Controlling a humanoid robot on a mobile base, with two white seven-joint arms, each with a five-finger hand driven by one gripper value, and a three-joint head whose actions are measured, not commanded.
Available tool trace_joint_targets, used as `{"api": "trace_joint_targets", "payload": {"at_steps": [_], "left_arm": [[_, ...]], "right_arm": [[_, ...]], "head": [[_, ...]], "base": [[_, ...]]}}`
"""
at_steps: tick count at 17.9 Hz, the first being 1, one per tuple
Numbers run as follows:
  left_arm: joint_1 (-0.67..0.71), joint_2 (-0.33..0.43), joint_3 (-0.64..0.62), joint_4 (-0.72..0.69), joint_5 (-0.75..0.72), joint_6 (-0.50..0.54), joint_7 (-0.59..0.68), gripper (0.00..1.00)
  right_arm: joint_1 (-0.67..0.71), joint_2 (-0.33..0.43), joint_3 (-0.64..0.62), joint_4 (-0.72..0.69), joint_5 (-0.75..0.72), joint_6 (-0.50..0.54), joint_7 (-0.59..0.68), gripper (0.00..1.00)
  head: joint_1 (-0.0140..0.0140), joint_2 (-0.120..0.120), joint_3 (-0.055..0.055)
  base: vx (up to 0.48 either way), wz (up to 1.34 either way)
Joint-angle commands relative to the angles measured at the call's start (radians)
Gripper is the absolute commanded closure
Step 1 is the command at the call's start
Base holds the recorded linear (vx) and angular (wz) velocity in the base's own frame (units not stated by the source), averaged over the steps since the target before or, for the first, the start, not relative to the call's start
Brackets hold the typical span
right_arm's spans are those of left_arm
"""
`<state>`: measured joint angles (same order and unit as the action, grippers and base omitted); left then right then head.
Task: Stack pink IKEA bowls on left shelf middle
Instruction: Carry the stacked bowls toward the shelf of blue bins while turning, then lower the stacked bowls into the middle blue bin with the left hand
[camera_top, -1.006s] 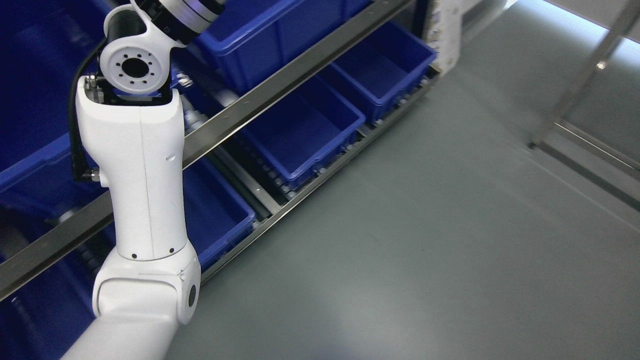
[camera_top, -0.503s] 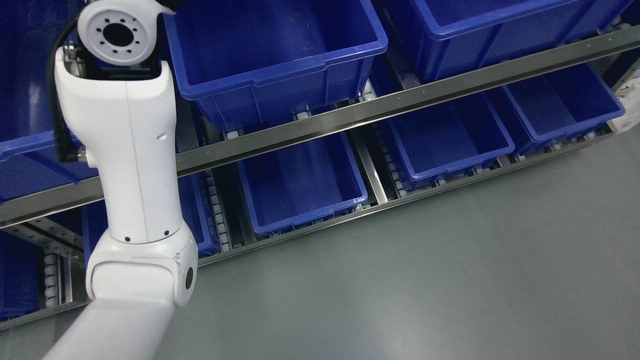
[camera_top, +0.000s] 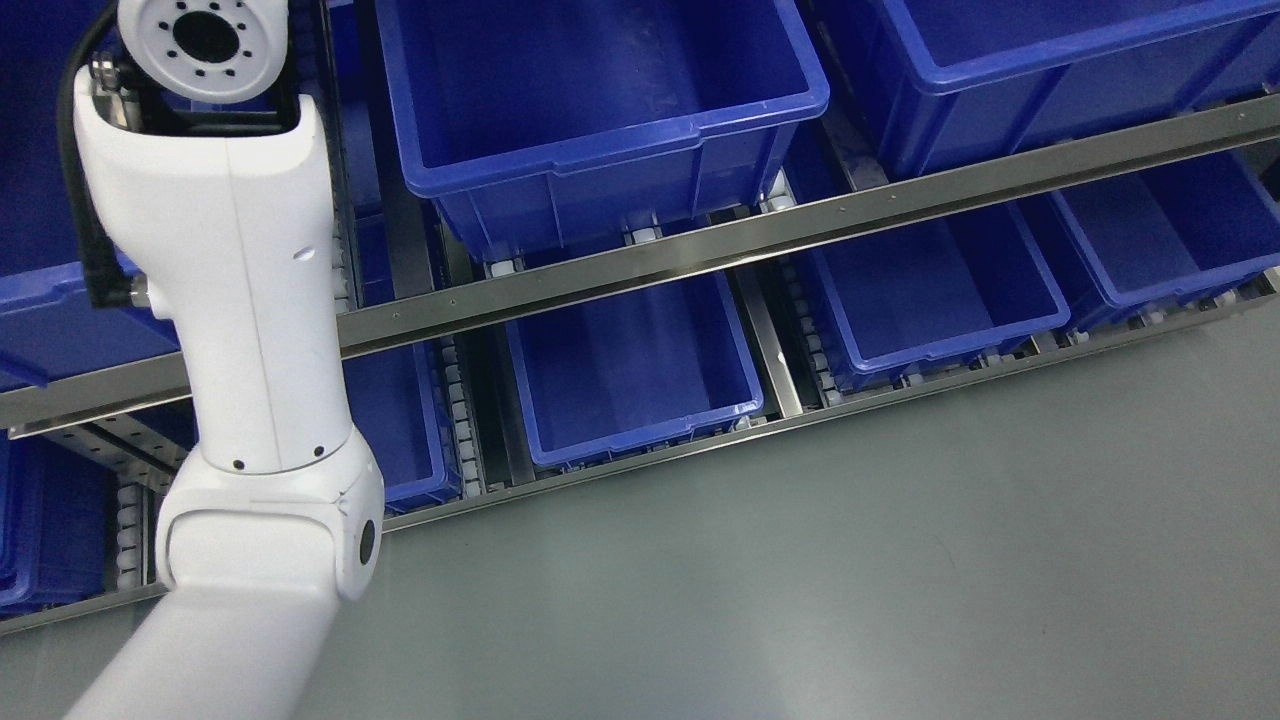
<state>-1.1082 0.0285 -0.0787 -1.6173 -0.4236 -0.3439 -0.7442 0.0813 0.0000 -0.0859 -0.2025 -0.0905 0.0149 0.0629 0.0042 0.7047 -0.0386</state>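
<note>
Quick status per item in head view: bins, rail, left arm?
Upper middle bin: empty, upright on the upper shelf level.
Lower middle bin: empty, below the rail.
Lower right bin: empty.
Shelf rail: runs across in front of the bins.
Left arm: raised, hand out of frame.
Pink bowls: none in view.

Left arm (camera_top: 240, 330) rises from the lower left corner up to the top left edge, in front of the rack; its hand is out of frame. A rail (camera_top: 700, 250) runs across the rack from lower left to upper right. Behind and above the rail: an upper bin (camera_top: 600, 150) at centre, another bin (camera_top: 1050, 80) to its right. Below the rail, on the bottom shelf: a centre bin (camera_top: 630, 370), a right bin (camera_top: 920, 300), a far-right bin (camera_top: 1160, 240). Floor (camera_top: 850, 560) lies in front of the rack, filling the lower right.
</note>
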Motion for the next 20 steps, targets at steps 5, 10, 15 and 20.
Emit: {"api": "trace_joint_targets", "payload": {"at_steps": [5, 10, 15, 20], "left_arm": [[0.226, 0.054, -0.016, 0.008, 0.002, -0.029, -0.015, 0.97], [0.228, 0.057, 0.003, 0.121, -0.064, -0.035, -0.009, 0.99], [0.147, 0.045, 0.001, 0.24, -0.096, -0.035, -0.004, 0.99], [0.064, 0.013, -0.033, 0.361, -0.129, -0.035, -0.003, 0.99]], "right_arm": [[0.0, -0.017, 0.0, 0.0, 0.0, 0.0, -0.002, 0.0], [0.0, -0.017, 0.0, 0.0, 0.0, 0.0, -0.002, 0.0], [0.0, -0.017, 0.0, 0.0, 0.0, 0.0, -0.003, 0.0], [0.0, -0.017, 0.0, 0.0, 0.0, 0.0, -0.002, 0.0]], "head": [[0.0, 0.0, 0.0], [0.0, 0.0, 0.0], [0.0, 0.0, 0.0], [0.0, 0.0, 0.0]], "base": [[0.022, 0.1], [0.027, 0.14], [0.065, 0.28], [0.072, 0.2]]}}
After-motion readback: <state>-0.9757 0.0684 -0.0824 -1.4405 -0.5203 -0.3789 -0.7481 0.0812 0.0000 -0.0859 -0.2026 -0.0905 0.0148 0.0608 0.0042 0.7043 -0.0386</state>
